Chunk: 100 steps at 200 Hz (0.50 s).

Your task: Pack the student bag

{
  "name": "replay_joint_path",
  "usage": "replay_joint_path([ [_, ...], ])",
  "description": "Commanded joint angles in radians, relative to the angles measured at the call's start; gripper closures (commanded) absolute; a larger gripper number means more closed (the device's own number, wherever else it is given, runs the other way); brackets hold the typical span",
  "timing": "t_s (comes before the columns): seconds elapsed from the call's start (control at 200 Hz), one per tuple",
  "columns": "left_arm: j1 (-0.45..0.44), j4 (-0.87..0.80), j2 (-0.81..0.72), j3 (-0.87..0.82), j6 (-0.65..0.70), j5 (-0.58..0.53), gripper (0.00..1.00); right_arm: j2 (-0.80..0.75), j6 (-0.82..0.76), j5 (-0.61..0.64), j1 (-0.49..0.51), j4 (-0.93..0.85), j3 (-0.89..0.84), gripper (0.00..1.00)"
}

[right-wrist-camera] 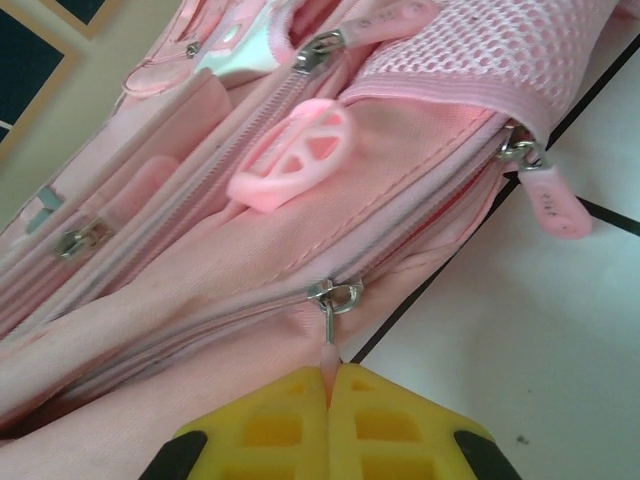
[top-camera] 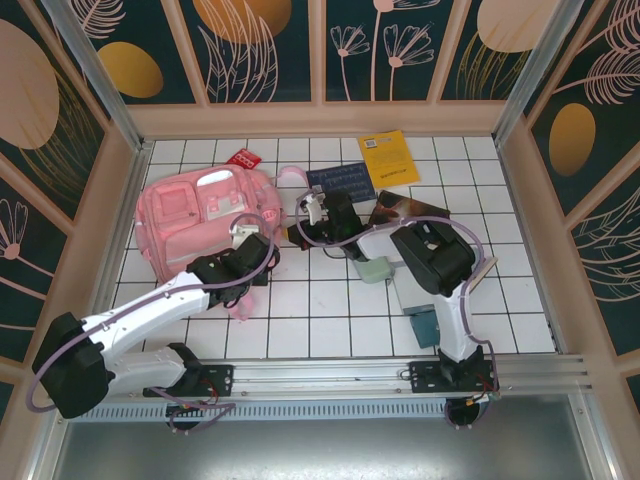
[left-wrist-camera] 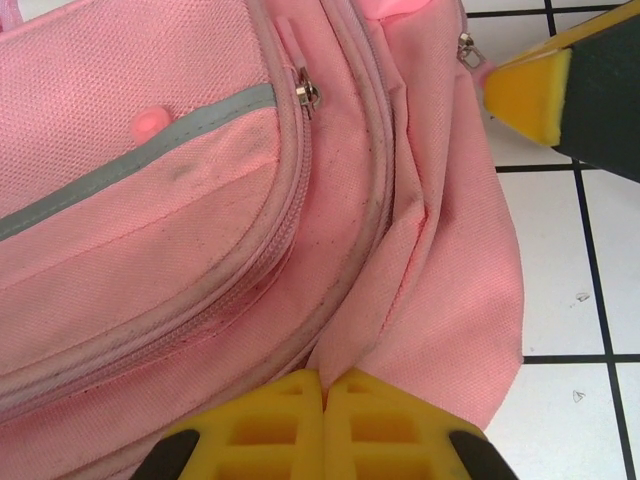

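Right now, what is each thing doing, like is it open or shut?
student bag: lying flat, front pocket zipped.
left gripper: shut, pinching the bag's fabric.
right gripper: shut on a zipper pull.
yellow book: closed, lying flat.
dark blue book: closed, lying flat.

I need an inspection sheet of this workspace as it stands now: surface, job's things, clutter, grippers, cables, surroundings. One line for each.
Surface: white tiled table, dark grid lines.
Job's things: pink student bag lying at far left.
Clutter: red packet, yellow book and dark blue book at the far side; pale green item and teal item at near right.
Grippers: left gripper shut on the bag's fabric edge; right gripper shut on a zipper pull.
Cables: purple cables draped above the table.
Surroundings: dark floral wall panels; metal rail at the near edge.
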Motion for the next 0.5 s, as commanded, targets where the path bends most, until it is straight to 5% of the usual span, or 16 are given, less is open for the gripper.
replay_joint_path([
  [0.0,0.002,0.096,0.016,-0.008,-0.011,-0.072,1.00,-0.083,-0.038,-0.038,0.028,-0.021,-0.053,1.00],
  [0.495,0.002,0.173,0.037,-0.023,0.007,-0.072,1.00,-0.224,-0.031,-0.050,0.123,-0.026,-0.177,1.00],
])
